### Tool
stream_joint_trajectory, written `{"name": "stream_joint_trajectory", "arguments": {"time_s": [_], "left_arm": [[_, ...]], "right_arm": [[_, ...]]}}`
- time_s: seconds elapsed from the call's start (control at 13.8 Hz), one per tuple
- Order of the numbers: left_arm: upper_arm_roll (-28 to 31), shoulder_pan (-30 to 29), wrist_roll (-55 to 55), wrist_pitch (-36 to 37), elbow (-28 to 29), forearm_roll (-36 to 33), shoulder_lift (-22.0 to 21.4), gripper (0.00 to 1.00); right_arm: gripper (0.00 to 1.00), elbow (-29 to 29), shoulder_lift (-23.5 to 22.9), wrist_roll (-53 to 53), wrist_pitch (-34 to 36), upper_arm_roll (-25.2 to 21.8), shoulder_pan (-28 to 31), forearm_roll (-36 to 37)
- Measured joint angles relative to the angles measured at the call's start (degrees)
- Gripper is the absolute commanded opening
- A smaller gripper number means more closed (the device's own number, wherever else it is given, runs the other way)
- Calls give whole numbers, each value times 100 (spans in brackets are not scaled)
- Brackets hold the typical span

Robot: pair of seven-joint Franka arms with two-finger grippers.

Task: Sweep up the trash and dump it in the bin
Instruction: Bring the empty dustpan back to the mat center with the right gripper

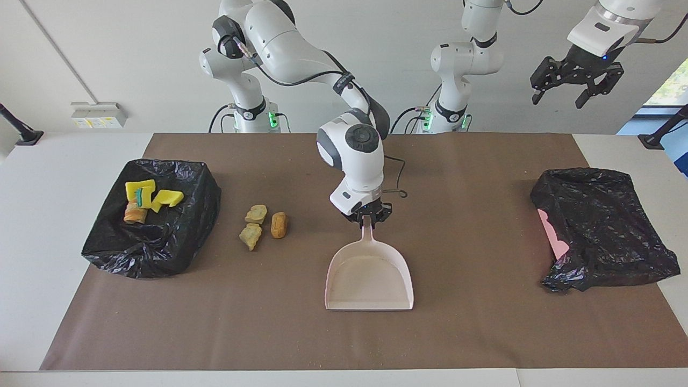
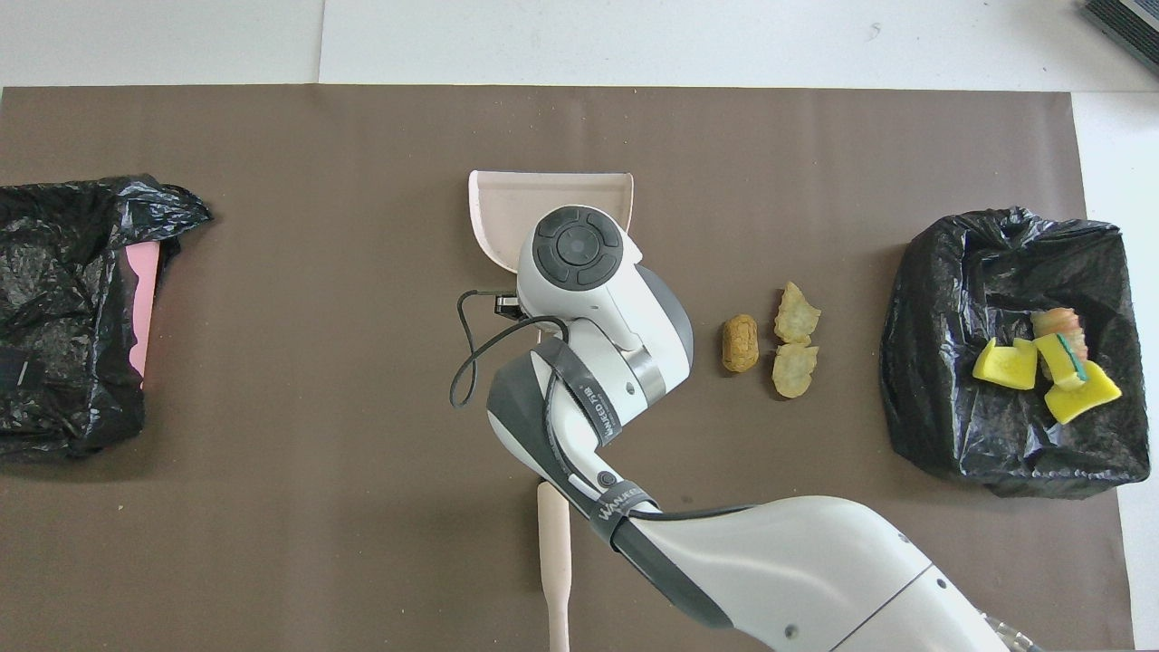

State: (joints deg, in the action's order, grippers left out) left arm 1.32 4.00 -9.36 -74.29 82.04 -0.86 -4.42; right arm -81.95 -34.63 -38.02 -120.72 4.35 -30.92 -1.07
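Note:
Three tan and golden-brown lumps of trash (image 1: 257, 214) (image 1: 250, 235) (image 1: 279, 224) lie on the brown mat beside the black-bagged bin (image 1: 185, 236). They also show in the overhead view (image 2: 741, 342) (image 2: 797, 312) (image 2: 794, 369). In the bin (image 2: 933, 299) lie yellow sponge pieces (image 1: 141, 189) (image 2: 1005, 364) and a striped chunk (image 1: 134, 213) (image 2: 1055, 319). A cream dustpan (image 1: 370, 274) (image 2: 507, 208) rests flat mid-mat. My right gripper (image 1: 367, 216) is shut on its handle tip. Over the left arm's end of the table, my left gripper (image 1: 557, 101) hangs open and empty.
A brush handle (image 2: 554, 552) lies on the mat near the robots, partly under the right arm. A pink box draped in a crumpled black bag (image 1: 596, 215) (image 2: 54, 308) sits at the left arm's end. Fine crumbs speckle the mat.

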Motion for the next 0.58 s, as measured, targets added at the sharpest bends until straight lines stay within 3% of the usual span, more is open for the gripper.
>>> {"name": "stream_joint_trajectory", "arguments": {"time_s": [0.29,0.58], "left_arm": [[-62,16,0,0,0,0,0,100],[-88,18,0,-24,0,1,0,100]], "right_arm": [[100,8,153,0,116,-40,14,0],[100,-31,672,214,792,-57,228,0]]}}
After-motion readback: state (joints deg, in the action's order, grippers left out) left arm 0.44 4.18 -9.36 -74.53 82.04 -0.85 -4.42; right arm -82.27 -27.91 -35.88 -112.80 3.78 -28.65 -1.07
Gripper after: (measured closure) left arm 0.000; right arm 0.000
